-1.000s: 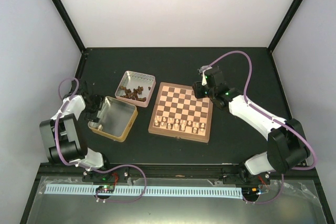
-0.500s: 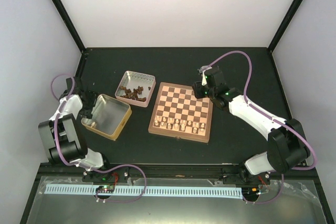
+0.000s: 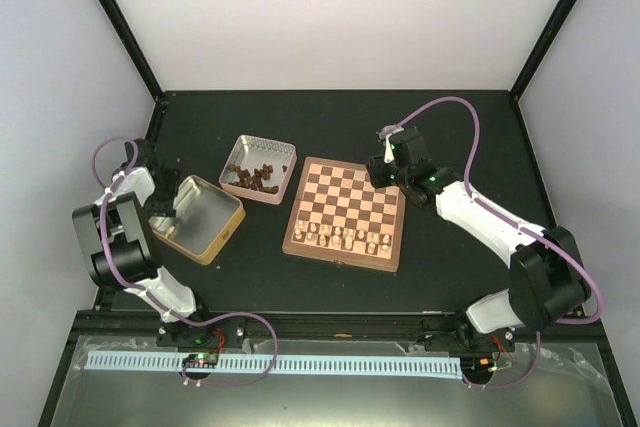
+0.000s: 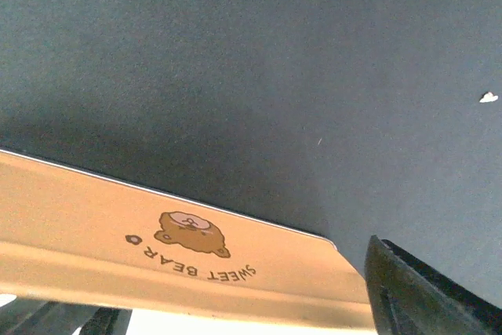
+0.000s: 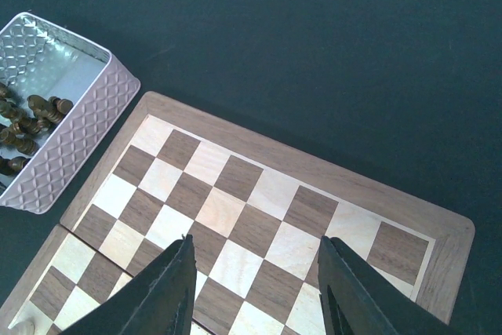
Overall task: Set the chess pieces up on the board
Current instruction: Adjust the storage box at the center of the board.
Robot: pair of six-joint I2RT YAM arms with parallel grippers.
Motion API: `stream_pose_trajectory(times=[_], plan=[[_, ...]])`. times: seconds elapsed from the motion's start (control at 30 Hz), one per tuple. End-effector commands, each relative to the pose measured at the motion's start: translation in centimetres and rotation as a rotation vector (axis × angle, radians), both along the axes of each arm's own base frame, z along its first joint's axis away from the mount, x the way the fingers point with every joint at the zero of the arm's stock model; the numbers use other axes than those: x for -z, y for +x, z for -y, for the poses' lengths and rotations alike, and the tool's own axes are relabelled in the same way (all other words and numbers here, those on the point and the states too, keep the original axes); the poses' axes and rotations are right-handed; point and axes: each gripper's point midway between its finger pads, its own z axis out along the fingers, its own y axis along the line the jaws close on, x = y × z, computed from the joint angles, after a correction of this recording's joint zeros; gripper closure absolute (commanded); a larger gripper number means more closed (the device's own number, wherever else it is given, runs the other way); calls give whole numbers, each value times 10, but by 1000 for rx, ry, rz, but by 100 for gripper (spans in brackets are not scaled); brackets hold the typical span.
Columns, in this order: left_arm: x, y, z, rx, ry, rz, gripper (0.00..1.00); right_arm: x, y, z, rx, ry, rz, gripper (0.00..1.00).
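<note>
The left hand (image 3: 164, 205) has its fingers spread wide at the gold tin (image 4: 118, 209)'s wall; I cannot tell whether it grips. Cream chess pieces (image 3: 345, 237) line the board (image 3: 345, 197)'s 6 o'clock rows. The right hand (image 5: 255, 239), fingers apart and empty, hovers over the board's 1 o'clock corner. Dark pieces (image 3: 250, 177) lie in the silver tin (image 5: 86, 139) at 10 o'clock. A second ago the gold tin sat nearer the board; it has slid toward 9 o'clock.

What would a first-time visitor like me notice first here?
The chessboard sits centrally, with cream pieces lined up only along its near edge. Left of it, a silver tin holds a heap of dark pieces, and the right pincer hovers open over the board's far right corner.
</note>
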Motion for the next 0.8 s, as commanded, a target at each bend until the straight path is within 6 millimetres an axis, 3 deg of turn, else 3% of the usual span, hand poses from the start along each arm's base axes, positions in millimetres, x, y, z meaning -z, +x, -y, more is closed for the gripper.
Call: stream_pose_trajectory(times=[0.0, 0.1, 0.23, 0.5, 0.77], plan=[[3, 8, -11, -34, -9, -2, 26, -17, 7, 1, 3, 9, 48, 55], [11, 7, -5, 22, -32, -30, 39, -16, 7, 1, 4, 8, 44, 55], [16, -4, 4, 95, -44, -65, 48, -15, 8, 0, 6, 14, 42, 55], [18, -19, 31, 237, -91, -63, 57, -12, 8, -3, 0, 24, 35, 55], [13, -3, 73, 411, -160, 0, 61, -11, 8, -4, 2, 33, 32, 55]])
